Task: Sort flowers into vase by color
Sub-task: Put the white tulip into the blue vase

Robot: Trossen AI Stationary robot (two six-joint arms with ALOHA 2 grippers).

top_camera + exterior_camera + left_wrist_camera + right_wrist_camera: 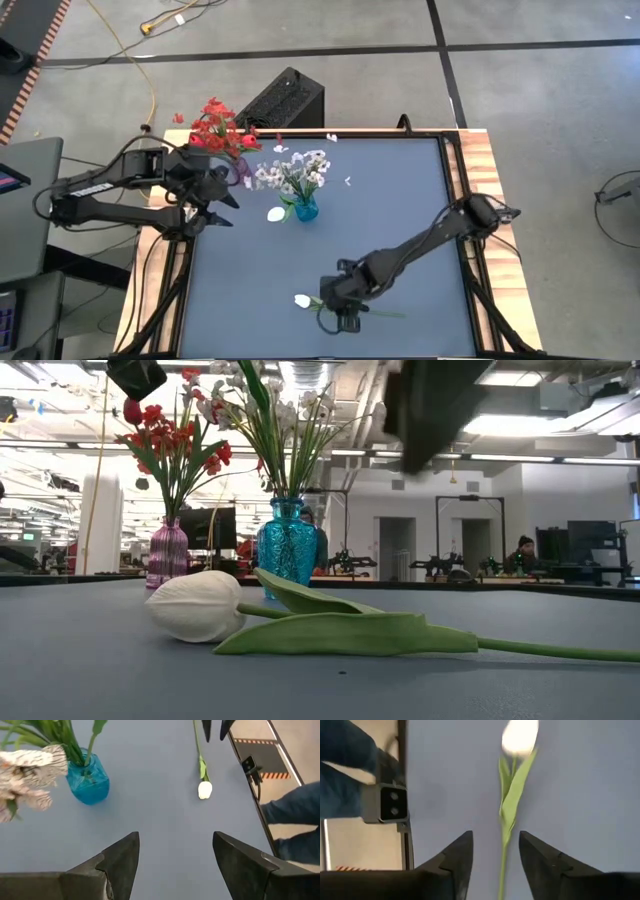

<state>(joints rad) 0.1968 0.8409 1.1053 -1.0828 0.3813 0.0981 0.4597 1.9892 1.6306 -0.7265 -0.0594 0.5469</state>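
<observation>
We find one white tulip (303,300) lying flat on the blue table (400,210), near the front edge, bud toward the left arm's side and stem trailing toward the right. The right gripper (345,318) hangs directly over the stem, fingers spread with the stem running between them in the wrist view, holding nothing as yet. The left gripper (213,208) waits near the vases, fingers wide apart and empty.

Handling, as we judge it: the tulip looks very light, an artificial bud on a thin green stem with two long leaves (350,632) folded along it. The stem probably flexes, so a grip far from the bud would let the head droop and swing. The bud looks soft and easily crushed. We would take hold on the stem, just behind the leaves, where it lies flush on the table. That asks for fingers low enough to pinch something so thin.

Count: one loose tulip on the table. Two vases, a pink vase (167,553) with red flowers (220,127) and a teal vase (305,210) with white flowers (295,172). A white bud (276,213) shows beside the teal vase; whether it is in the vase we cannot tell. A few white blossoms stick out on thin stems from the teal vase.
</observation>
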